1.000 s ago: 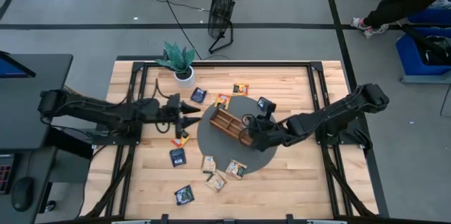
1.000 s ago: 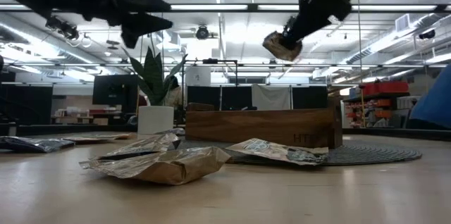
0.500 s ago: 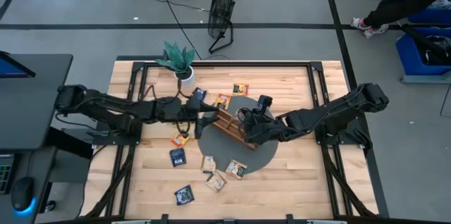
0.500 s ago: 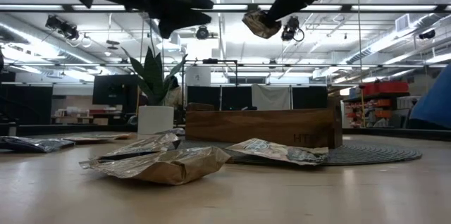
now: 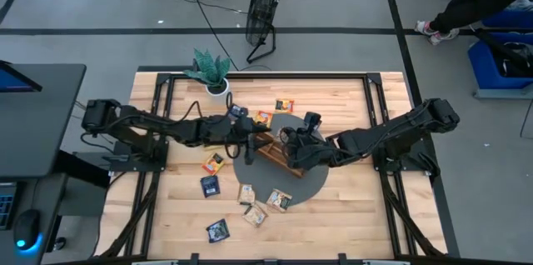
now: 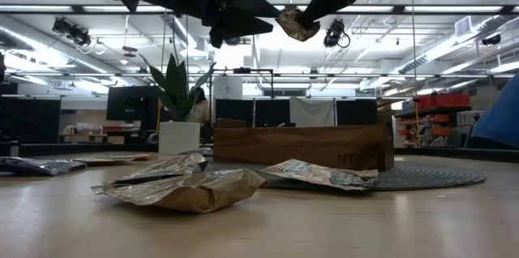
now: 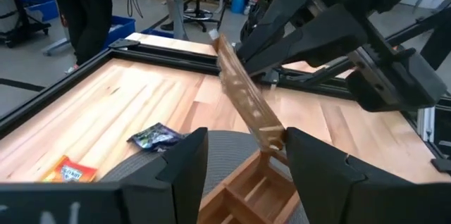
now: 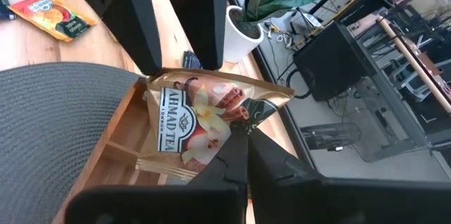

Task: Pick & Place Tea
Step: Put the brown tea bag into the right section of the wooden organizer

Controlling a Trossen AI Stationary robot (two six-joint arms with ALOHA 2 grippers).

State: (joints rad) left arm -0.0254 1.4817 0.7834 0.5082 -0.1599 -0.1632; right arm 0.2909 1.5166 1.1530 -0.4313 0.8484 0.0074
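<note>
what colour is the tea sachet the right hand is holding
Pale beige with dark lettering, on the sachet in the right hand; clearest in the right wrist view.

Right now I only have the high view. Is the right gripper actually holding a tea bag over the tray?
Observer: Yes. The right gripper is shut on a beige sachet printed Ahmad Tea.
Operator: How high is it?
Observer: The low view shows it hanging well above the wooden tray.
Operator: And the left gripper?
Observer: The left gripper is open and pointed at the sachet's edge, not gripping it.
</note>
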